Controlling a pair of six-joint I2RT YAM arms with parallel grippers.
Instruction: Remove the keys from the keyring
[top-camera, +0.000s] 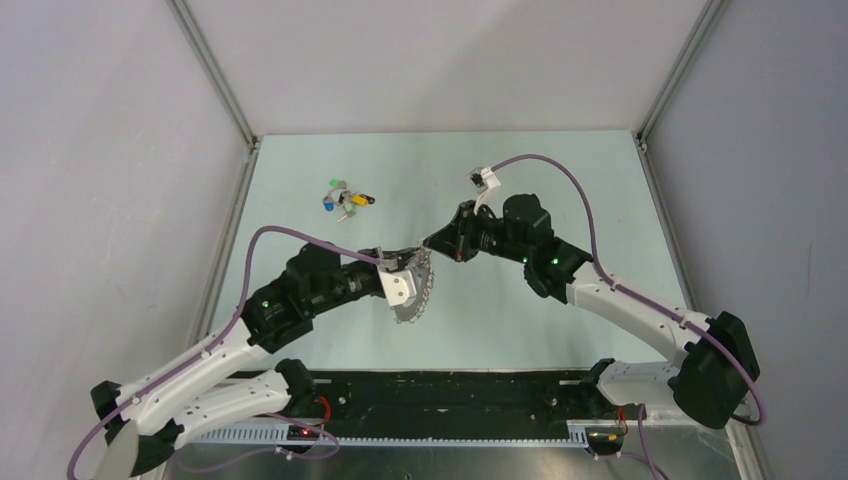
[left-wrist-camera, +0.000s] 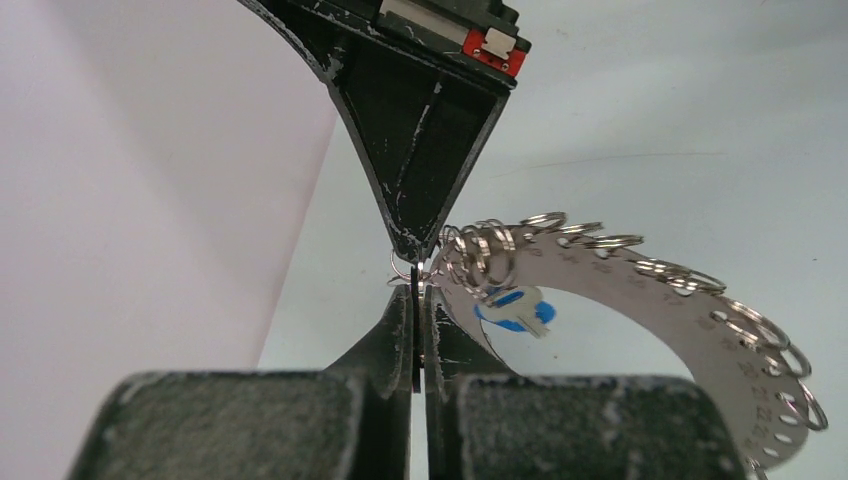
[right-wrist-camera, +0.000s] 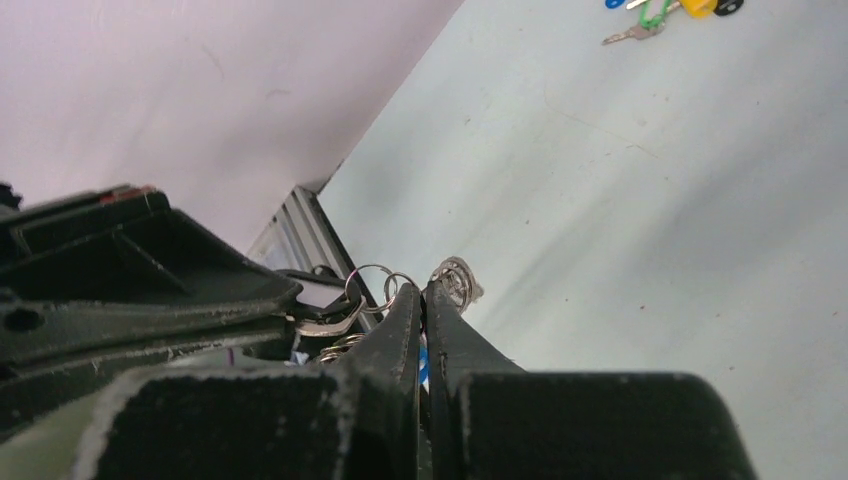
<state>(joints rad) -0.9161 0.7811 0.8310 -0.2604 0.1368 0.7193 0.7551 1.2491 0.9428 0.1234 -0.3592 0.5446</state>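
Left wrist is showing left pincer (left-wrist-camera: 416, 292) and right pincer (left-wrist-camera: 412, 252) clamping the keyring (left-wrist-camera: 650, 298) at its rim, blue key (left-wrist-camera: 512, 305) likely needing prising off.

Bright, even light; soft shadows; wrist-view foregrounds blurred.

The keyring (top-camera: 412, 292), a flat silvery-grey band with a hollow centre and a rim frilled with small wire loops, stood on edge off the table near its middle. It was pinched at its rim by the closed left gripper (left-wrist-camera: 415, 290). In the left wrist view, a blue-headed key (left-wrist-camera: 512, 308) hung from the loops at about 10 o'clock on the ring, dangling into the hollow.
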